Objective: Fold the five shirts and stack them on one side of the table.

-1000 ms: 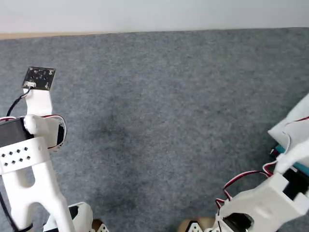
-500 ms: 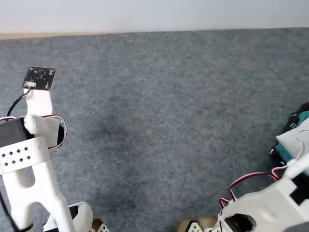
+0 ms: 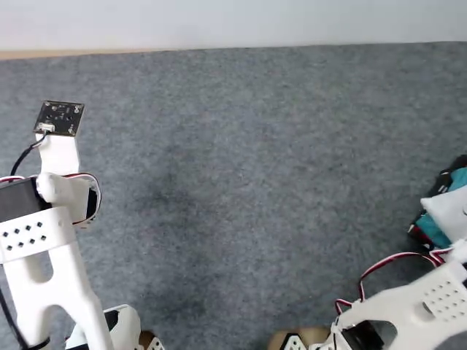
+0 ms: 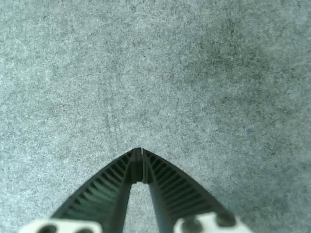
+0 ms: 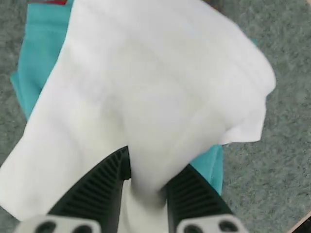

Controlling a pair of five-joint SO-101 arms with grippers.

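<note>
1. Over the last second the right arm (image 3: 416,306) drew back toward the worktop's (image 3: 255,146) right edge. The white shirt (image 5: 146,87) it carried came down from high beside that edge onto the pile, while the left arm (image 3: 44,240) kept still.
2. The white shirt was draped over a teal shirt (image 5: 39,53) at the right edge, with slivers of red and dark cloth showing at the pile's rim.
3. The right end effector (image 5: 155,160) was clamped on a bunched fold of the white shirt, its jaws held partly apart by the cloth.
4. The step in hand looked like setting this shirt on the stack. Doing it well would mean lowering until the cloth lay flat and square with the teal one, then opening fully and lifting straight up so the fold was not dragged.
5. The left end effector (image 4: 141,151) was closed tip to tip on nothing, above bare grey worktop near the left edge, well apart from the pile.
6. Nothing blocked the placement. The risk seemed to be the pile's closeness to the edge.
</note>
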